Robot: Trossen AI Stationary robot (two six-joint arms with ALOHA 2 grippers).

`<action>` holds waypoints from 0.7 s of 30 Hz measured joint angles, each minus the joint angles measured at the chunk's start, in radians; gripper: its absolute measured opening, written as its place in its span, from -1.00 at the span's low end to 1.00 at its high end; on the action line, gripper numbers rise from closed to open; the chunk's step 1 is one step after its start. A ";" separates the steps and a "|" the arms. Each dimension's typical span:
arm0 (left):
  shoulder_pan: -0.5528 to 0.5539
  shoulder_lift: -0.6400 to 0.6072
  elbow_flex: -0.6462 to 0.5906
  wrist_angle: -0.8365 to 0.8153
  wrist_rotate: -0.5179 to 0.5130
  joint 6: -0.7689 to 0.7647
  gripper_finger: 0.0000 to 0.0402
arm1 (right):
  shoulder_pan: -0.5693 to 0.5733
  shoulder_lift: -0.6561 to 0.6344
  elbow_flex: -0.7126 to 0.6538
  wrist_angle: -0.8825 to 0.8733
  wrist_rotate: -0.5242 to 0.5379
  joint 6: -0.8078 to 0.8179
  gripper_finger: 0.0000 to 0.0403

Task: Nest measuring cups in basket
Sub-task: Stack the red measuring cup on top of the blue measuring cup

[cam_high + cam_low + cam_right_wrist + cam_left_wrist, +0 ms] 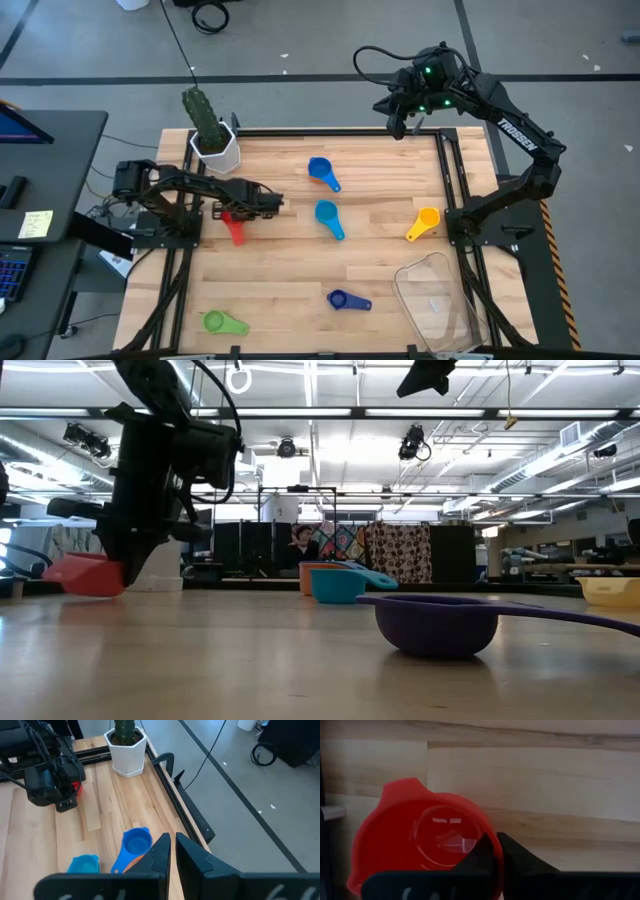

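My left gripper (494,842) reaches down at the table's left side and is shut on the red cup (235,226). My right gripper (172,845) is shut and hangs high over the far right edge (400,125), touching nothing. The blue cup (320,171), light blue cup (327,216), yellow cup (424,222), dark blue cup (345,299) and green cup (220,322) lie apart on the wood. An orange cup (308,575) shows behind the light blue one in the low view. The clear basket (435,295) sits at the near right corner. My left gripper has the red cup by its bowl wall at the rim (496,870), one finger (480,852) inside the bowl and one (515,857) outside. The fingers come from above, pointing down. In the low view the cup (85,575) sits tilted at table height; whether it is lifted clear does not show.
A white hexagonal pot with a cactus (212,140) stands at the far left corner, close behind the left arm. Black rails (445,170) run along the table's sides. Bare wood lies between the red cup and the green cup. A person (300,545) sits far behind the table.
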 joint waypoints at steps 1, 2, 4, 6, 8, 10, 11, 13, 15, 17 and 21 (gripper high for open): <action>0.000 0.000 0.006 0.001 0.006 0.000 -0.93 | 0.000 0.000 0.000 0.000 0.000 -0.004 -0.84; 0.000 0.000 0.015 0.001 0.011 0.000 -0.94 | 0.000 0.000 0.000 0.000 0.000 -0.015 -0.84; 0.000 -0.004 0.039 0.003 0.018 0.027 -0.94 | 0.000 -0.001 0.000 -0.001 0.000 -0.047 -0.85; 0.003 -0.006 0.080 -0.001 0.019 0.052 -0.94 | 0.000 -0.005 0.000 -0.001 0.001 -0.082 -0.86; 0.014 -0.006 0.134 -0.005 0.020 0.081 -0.94 | 0.000 -0.015 0.000 -0.003 0.001 -0.124 -0.89; 0.032 -0.006 0.200 -0.012 0.026 0.132 -0.94 | 0.000 -0.028 0.000 -0.003 0.024 -0.140 -0.91; 0.044 -0.006 0.232 -0.010 0.036 0.157 -0.94 | 0.000 -0.035 0.000 -0.004 0.043 -0.156 -0.92; 0.070 -0.006 0.290 -0.012 0.045 0.213 -0.94 | 0.000 -0.049 0.000 -0.009 0.087 -0.181 -0.94; 0.094 -0.001 0.349 -0.013 0.046 0.267 -0.94 | 0.000 -0.062 0.000 -0.009 0.136 -0.184 -0.95; 0.116 0.009 0.409 -0.014 0.046 0.314 -0.94 | -0.004 -0.074 0.000 -0.009 0.177 -0.184 -0.95; 0.147 0.067 0.528 -0.022 0.038 0.369 -0.94 | -0.013 -0.090 0.000 -0.010 0.203 -0.183 -0.94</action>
